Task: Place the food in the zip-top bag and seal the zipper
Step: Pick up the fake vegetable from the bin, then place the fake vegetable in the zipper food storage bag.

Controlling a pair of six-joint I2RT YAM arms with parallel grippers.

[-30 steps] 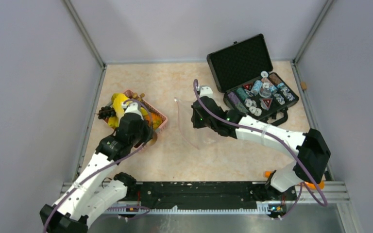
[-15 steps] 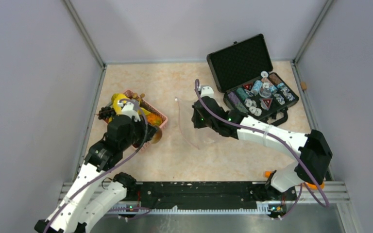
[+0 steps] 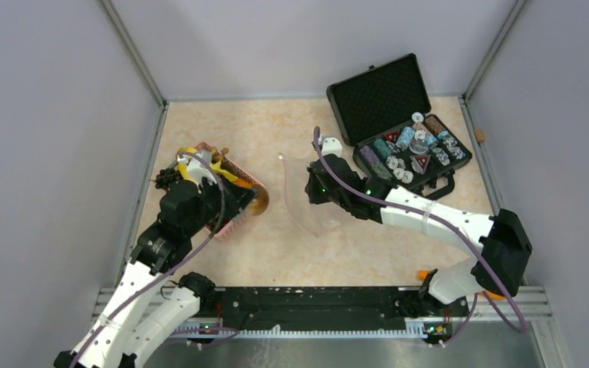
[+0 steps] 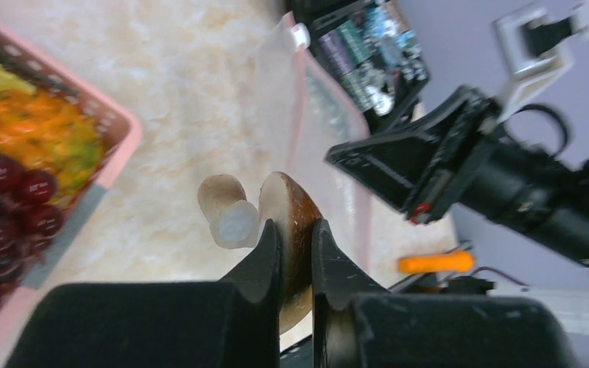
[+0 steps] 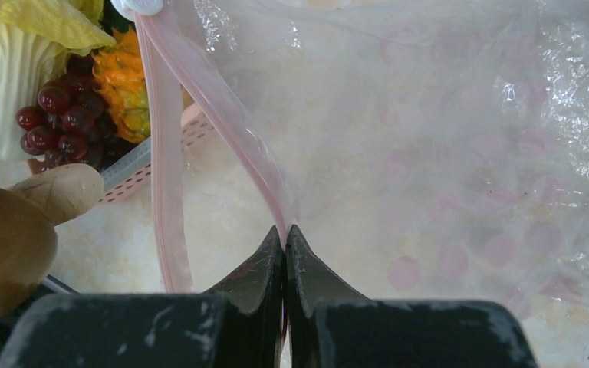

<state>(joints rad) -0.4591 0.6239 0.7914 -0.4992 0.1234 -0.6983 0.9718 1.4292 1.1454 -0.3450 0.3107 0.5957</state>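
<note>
Bag (image 3: 295,198), clear crinkly plastic w/ faint pink spots, stands upright at table centre, mouth facing the basket (image 3: 247,180). Its pale-pink zipper (image 5: 222,115) is parted in a narrow V, w/ the white slider (image 5: 142,6) at the far end. R gripper (image 5: 284,230) has its jaws fully closed on one zipper strip, holding that edge up. L gripper (image 4: 295,230), just beside the bag's mouth and outside it, is nearly closed, pinching a brown piece (image 4: 291,201) w/ a pale stem.

Other food sits in the pink lattice basket at table left: grapes (image 5: 57,115), an orange piece (image 5: 123,77) and a yellow-green leaf (image 5: 23,61).

Table (image 3: 276,123) is beige, marbled. Plain grey walls (image 3: 314,38) close it in on three sides, w/ metal posts at the back corners. A black case (image 3: 383,92) lies open at back R, lid up, tray full of small round items.
</note>
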